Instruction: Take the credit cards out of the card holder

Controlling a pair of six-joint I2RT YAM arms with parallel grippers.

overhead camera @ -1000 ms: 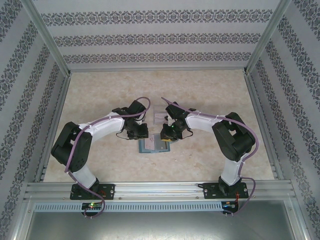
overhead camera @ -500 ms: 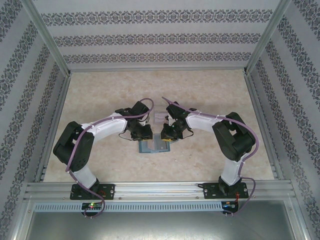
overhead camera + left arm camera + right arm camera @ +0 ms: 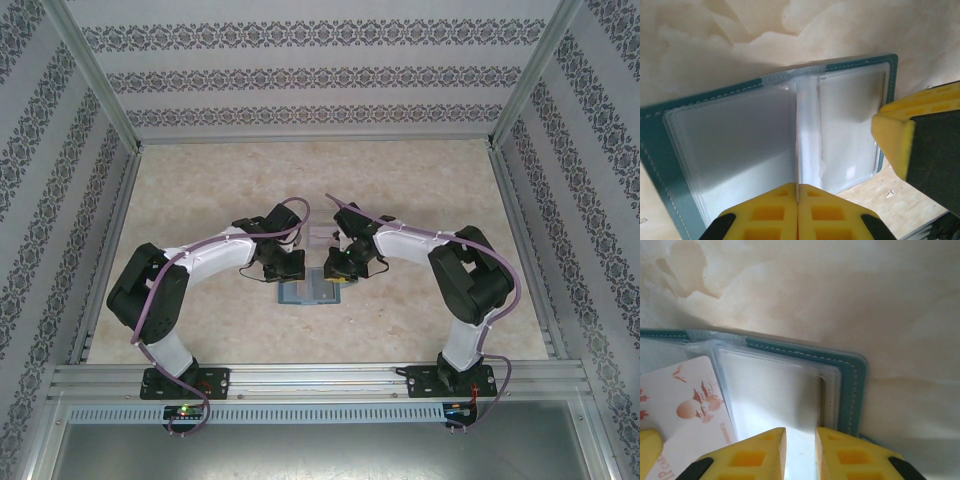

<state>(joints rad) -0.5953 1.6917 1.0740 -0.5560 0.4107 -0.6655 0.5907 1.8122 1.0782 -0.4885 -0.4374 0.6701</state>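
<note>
The card holder's (image 3: 655, 150) cover looks like matt teal leatherette with pale stitching. Its sleeves (image 3: 735, 140) are clear, glossy plastic. My left fingers (image 3: 767, 215) are matt yellow plastic. The card (image 3: 690, 405) looks smooth, and the table (image 3: 740, 30) smooth and marbled.

The pale card (image 3: 687, 405) in the card holder (image 3: 852, 385) bears a reddish line of print along one edge; only "IP" reads, the rest is cut off.
</note>
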